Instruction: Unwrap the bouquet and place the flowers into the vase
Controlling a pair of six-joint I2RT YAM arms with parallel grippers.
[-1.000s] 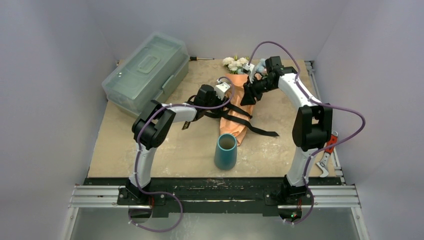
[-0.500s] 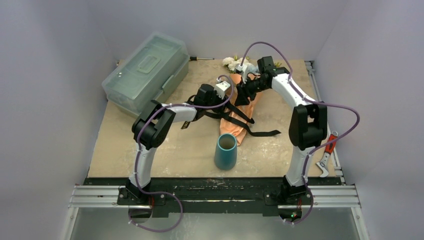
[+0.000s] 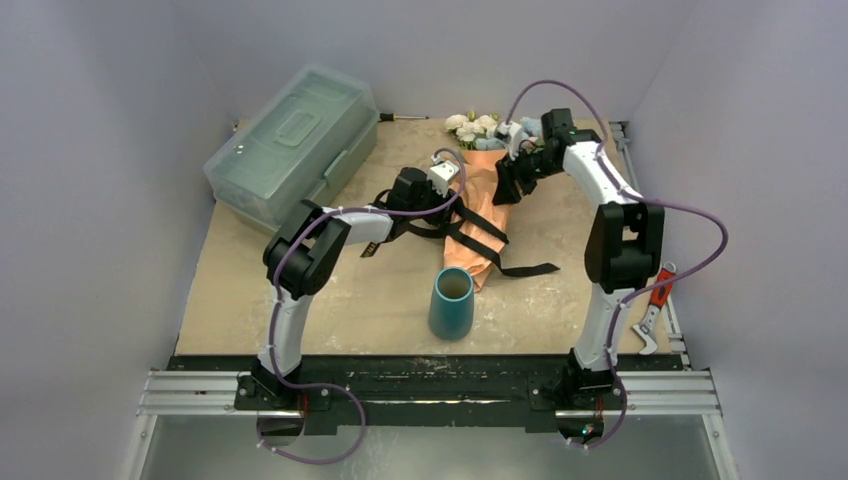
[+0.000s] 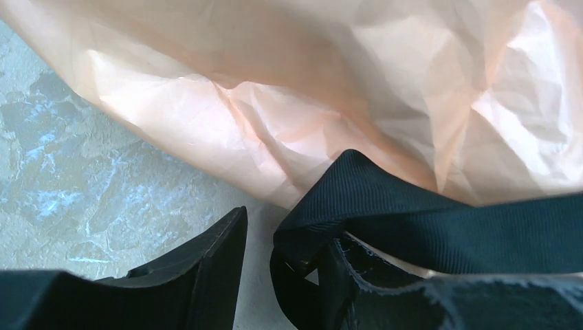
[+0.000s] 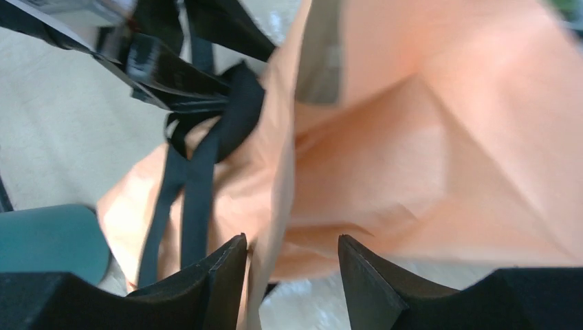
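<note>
Clearly not yet unwrapped, the bouquet (image 3: 478, 215) lies on the table (image 3: 329, 297) just beyond the vase (image 3: 452, 302), its flowers (image 3: 472, 125) toward the far wall. Its black ribbon (image 4: 426, 220) trails slack across the orange paper (image 5: 426, 137). The left gripper (image 4: 283, 234) sits at the bundle's left flank, partly apart, with a ribbon loop resting against one finger but not pinched. The right gripper (image 5: 291, 240), also apart, straddles a paper edge near the blooms. Peeling the wrap looks like the step: close on paper alone, pull outward and low, and hold the ribbon aside so the stems stay put.

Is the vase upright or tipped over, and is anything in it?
Upright: the vase stands on its base, open mouth up, no flowers inside.
</note>
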